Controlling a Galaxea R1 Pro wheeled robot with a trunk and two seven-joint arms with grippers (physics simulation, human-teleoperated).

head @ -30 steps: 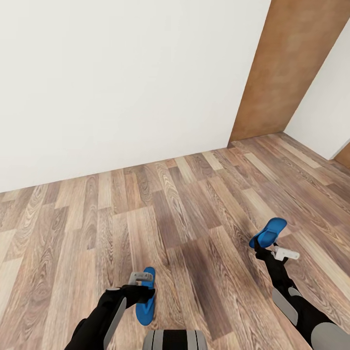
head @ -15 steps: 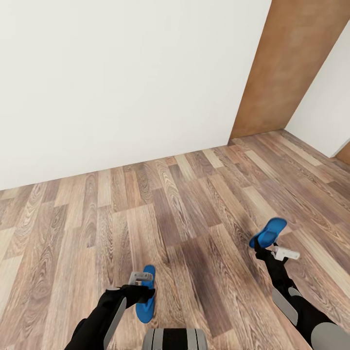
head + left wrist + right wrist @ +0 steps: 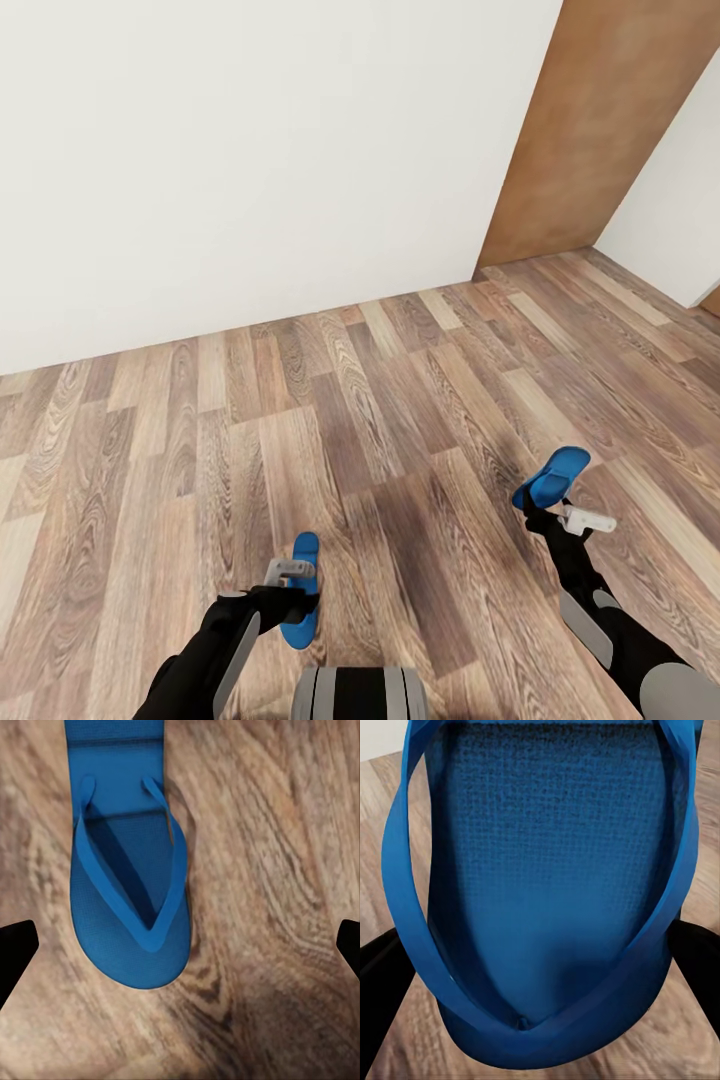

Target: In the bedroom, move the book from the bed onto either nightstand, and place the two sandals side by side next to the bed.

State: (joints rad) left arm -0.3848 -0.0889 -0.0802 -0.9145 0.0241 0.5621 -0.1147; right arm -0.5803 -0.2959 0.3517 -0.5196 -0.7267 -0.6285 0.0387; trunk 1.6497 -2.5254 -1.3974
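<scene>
A blue sandal sits close up between the right gripper's two dark fingers, its thin straps meeting at the toe post. Wood-plank floor lies beyond it.

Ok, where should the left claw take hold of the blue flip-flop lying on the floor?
Grip the bright blue flip-flop across its width, at the sole edges behind the toe post, coming straight down: it lies flat, straps up, on the wood-plank floor.
</scene>
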